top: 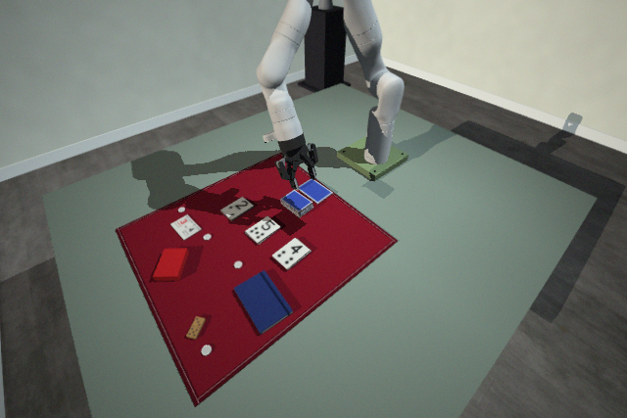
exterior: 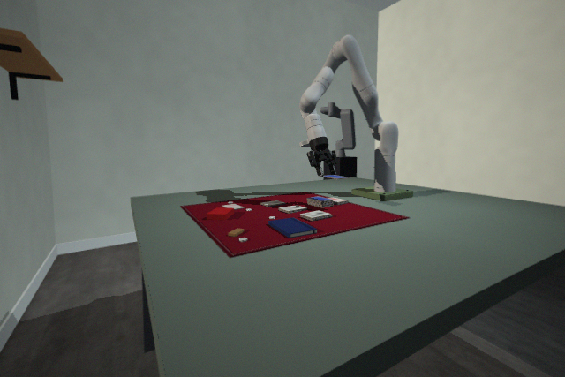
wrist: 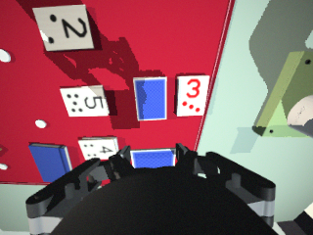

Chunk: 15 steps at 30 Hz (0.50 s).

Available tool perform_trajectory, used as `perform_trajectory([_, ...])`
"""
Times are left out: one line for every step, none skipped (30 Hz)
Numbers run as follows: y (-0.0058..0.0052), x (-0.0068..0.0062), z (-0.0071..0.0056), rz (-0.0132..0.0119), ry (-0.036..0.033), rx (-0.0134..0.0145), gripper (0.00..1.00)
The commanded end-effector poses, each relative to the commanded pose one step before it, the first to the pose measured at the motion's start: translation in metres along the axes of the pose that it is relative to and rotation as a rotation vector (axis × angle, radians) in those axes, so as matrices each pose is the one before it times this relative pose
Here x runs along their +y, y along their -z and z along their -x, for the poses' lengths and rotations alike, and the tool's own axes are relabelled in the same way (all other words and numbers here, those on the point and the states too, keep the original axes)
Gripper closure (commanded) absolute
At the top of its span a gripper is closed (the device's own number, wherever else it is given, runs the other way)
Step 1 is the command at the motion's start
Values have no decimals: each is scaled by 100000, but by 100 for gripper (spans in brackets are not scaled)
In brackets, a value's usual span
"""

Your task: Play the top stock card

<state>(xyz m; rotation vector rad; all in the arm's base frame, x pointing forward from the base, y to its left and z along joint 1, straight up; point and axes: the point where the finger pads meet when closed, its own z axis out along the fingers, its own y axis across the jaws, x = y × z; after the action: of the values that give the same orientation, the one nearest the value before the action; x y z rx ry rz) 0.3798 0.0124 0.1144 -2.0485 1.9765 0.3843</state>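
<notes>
My gripper (top: 304, 182) (exterior: 327, 176) (wrist: 153, 151) is shut on a blue-backed card (top: 316, 191) (exterior: 335, 177) (wrist: 153, 159), held by its edges above the mat, blue side up; its face is hidden. The face-down stock (top: 297, 199) (exterior: 320, 202) (wrist: 151, 99) stands beside a red 3 (exterior: 339, 200) (wrist: 193, 96), which the held card hides in the top view. The black 2 pile (top: 236, 209) (wrist: 64, 29), black 5 pile (top: 262, 230) (wrist: 80, 102) and black 4 pile (top: 291, 253) (wrist: 95, 147) lie face up.
On the red mat (top: 349, 246) are a blue notebook (top: 262, 301), a red box (top: 170, 263), a domino (top: 195, 327), several white discs and a white card (top: 185, 226) with red and black marks. The arm's green base plate (top: 349, 155) is beyond the mat.
</notes>
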Motion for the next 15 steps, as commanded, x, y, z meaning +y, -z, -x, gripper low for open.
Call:
perform_trajectory([-491,97,1680,475,1965,76,29])
perform_trajectory([-161,2,400,0,0,0,29])
perform_trajectory([-149,1,369,0,0,0,29])
perform_trajectory([-136,1,337,0,0,0,29])
perform_trajectory([-123,2,305,0,0,0,29])
perform_trajectory([-109,1,270,0,0,0,29])
perform_trajectory([-96,1,237,0,0,0,29])
perform_trajectory([-82,1,204,0,0,0,29])
perform_trajectory([-69,2,172,0,0,0,29])
perform_trajectory([-56,0,140,0,0,0,29])
perform_trajectory([-45,0,110,0,0,0,29])
perform_trajectory([0,0,0,0,0,0,29])
perform_trajectory([0,0,0,0,0,0,29])
perform_trajectory([-33,1,83,0,0,0,29])
perform_trajectory([-24,1,58,0,0,0,29])
